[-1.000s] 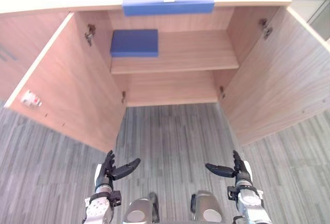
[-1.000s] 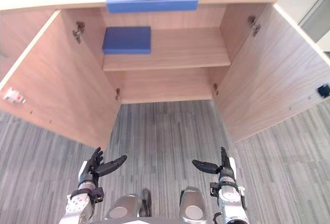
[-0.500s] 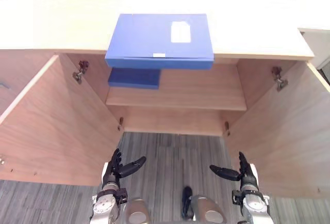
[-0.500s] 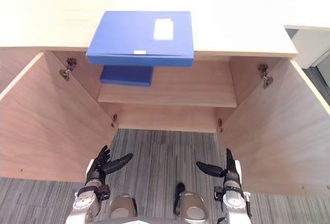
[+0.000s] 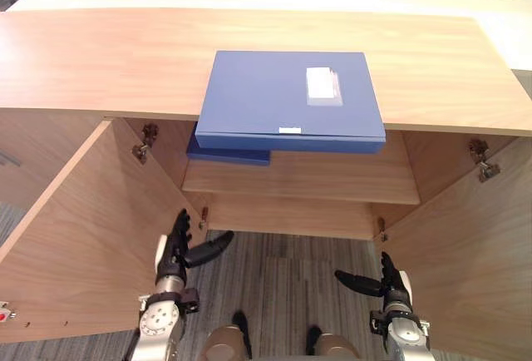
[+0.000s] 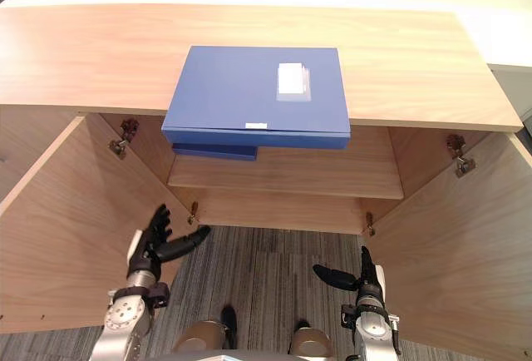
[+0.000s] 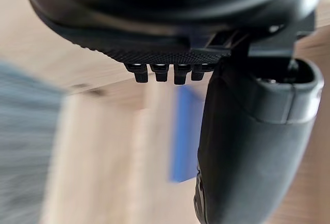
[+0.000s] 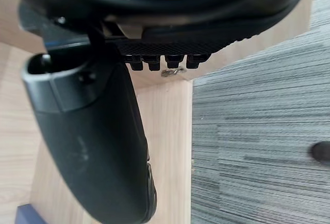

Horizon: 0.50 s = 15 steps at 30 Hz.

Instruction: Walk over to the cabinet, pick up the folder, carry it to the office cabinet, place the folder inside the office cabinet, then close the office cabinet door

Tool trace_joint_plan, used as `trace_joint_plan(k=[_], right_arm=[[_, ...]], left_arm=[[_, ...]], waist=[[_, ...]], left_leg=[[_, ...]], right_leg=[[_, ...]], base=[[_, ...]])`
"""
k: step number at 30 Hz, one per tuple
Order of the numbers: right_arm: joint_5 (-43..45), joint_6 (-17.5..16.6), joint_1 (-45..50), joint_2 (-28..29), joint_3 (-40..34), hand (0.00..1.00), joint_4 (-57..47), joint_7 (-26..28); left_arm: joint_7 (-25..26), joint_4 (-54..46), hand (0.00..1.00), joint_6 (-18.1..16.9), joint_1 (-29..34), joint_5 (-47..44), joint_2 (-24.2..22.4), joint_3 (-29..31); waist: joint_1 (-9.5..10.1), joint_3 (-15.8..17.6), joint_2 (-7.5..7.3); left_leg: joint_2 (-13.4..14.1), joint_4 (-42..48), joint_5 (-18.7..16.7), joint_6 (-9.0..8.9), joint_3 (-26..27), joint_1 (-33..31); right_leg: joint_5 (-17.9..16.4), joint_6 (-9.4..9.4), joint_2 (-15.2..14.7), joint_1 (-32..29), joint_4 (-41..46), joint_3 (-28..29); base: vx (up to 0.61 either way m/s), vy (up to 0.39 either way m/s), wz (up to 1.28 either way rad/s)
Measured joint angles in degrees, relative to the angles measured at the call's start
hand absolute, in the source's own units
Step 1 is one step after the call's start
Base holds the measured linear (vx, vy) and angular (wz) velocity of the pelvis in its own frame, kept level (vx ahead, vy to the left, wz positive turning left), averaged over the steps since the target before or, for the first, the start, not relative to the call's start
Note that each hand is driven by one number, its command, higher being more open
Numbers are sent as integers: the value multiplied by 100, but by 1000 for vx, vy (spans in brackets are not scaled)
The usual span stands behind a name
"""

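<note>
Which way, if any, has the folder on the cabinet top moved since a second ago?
No. The folder still overhangs the front edge of the cabinet top; the camera shifted instead.

readable text: none | blue folder (image 5: 283,95) on cabinet top (image 5: 100,53): white label (image 5: 322,86), print too small to read

Folder (image 5: 291,99) flat on cabinet top (image 5: 100,53), approx mid-width, front edge overhanging the opening. Directly below it, lower folder (image 5: 229,155) lies on inner shelf (image 5: 332,180), at shelf's left end. Both doors swung out twd robot: left door (image 5: 75,236) on left, right door (image 5: 478,261) on right, carpet floor (image 5: 283,282) btwn them, in front of cabinet. L hand (image 5: 176,253) low, near left door. R hand (image 5: 384,282) low, nearer right door, not touching.
</note>
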Motion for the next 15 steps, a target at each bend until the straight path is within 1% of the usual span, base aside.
trace_joint_plan(k=[2, 3, 5, 6, 8, 10, 12, 15], right_arm=[[-1, -78, -6, -34, -3, 100, 162, 12], [-1, -86, -2, -45, -4, 100, 181, 12], [-8, -159, 49, -103, -3, 100, 342, 12], [-11, -163, 68, -114, -4, 100, 372, 9], [-29, -187, 212, -134, 5, 100, 381, -2], [-52, -217, 217, -135, 12, 100, 444, -16], [-74, -237, 222, -188, 116, 100, 605, -42], [-80, -237, 238, -201, 232, 100, 611, -53]], left_arm=[[237, -696, 100, -116, 168, 342, 66, 43], [290, -871, 100, -146, 229, 422, 72, 40], [500, -1437, 100, -321, 406, 906, 109, 36], [561, -1521, 100, -365, 415, 1053, 136, 30], [792, -1768, 100, -413, 415, 1782, 266, 28], [934, -1882, 100, -416, 407, 2178, 344, 3], [1106, -1907, 100, -420, 359, 2704, 561, -199], [1200, -1908, 100, -418, 252, 3221, 744, -443]], waist=[[3, -48, -1], [2, -86, 6], [2, -183, 24], [3, -205, 29], [-5, -318, 51], [-33, -324, 49], [-73, -428, 48], [-98, -466, 43]], left_leg=[[-4, -85, 12, 18, -50, 106], [-4, -102, 13, 19, -61, 110], [-5, -176, 24, 33, -69, 165], [-5, -189, 26, 36, -72, 177], [-9, -241, 41, 46, -81, 212], [-12, -282, 54, 50, -78, 275], [-36, -411, 119, 68, -72, 334], [-49, -481, 149, 79, -45, 392]], right_leg=[[4, 4, 26, 118, -87, -10], [4, 4, 31, 126, -101, -12], [5, 2, 46, 167, -137, -1], [6, 1, 50, 180, -150, 1], [9, -4, 60, 205, -184, 13], [10, -6, 64, 244, -194, 28], [16, -15, 62, 246, -212, 96], [21, -23, 61, 250, -214, 182]], base=[[-2, -28, 6], [-7, -31, 4], [0, 0, 0], [0, 0, 0], [0, 0, 0], [-3, -5, -2], [0, 0, 0], [-22, 9, -5]])
